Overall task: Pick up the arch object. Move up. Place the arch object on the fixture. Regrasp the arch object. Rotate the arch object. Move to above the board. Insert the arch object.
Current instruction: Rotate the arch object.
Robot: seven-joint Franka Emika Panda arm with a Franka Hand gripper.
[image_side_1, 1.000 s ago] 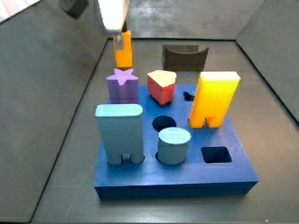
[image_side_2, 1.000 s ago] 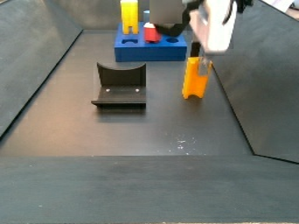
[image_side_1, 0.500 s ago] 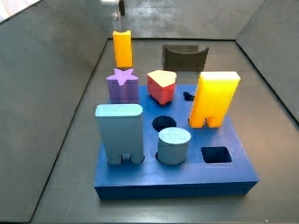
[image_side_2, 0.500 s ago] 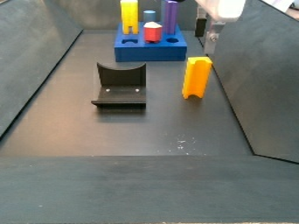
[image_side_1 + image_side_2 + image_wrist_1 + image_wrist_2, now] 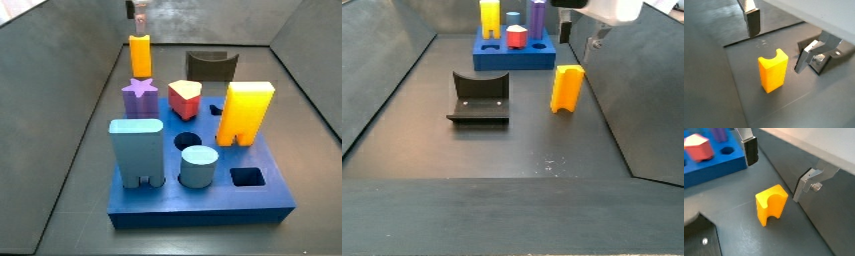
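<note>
The arch object (image 5: 567, 88) stands upright on the floor, notch to the side, to the right of the fixture (image 5: 478, 97) and nearer than the board (image 5: 513, 53) — free of any grip, so the pick-up seems not yet made. In both wrist views it rises between the two fingers (image 5: 752, 21) without touching either, its notch (image 5: 771, 197) facing sideways where the plates could close on its flat sides. The tool (image 5: 778, 165) hangs above it with its jaws spread wide and nothing held; in a side view only its lower end (image 5: 603, 12) shows at the top edge. The fixture's scooped top sits bare, ready to take the piece for a regrasp.
</note>
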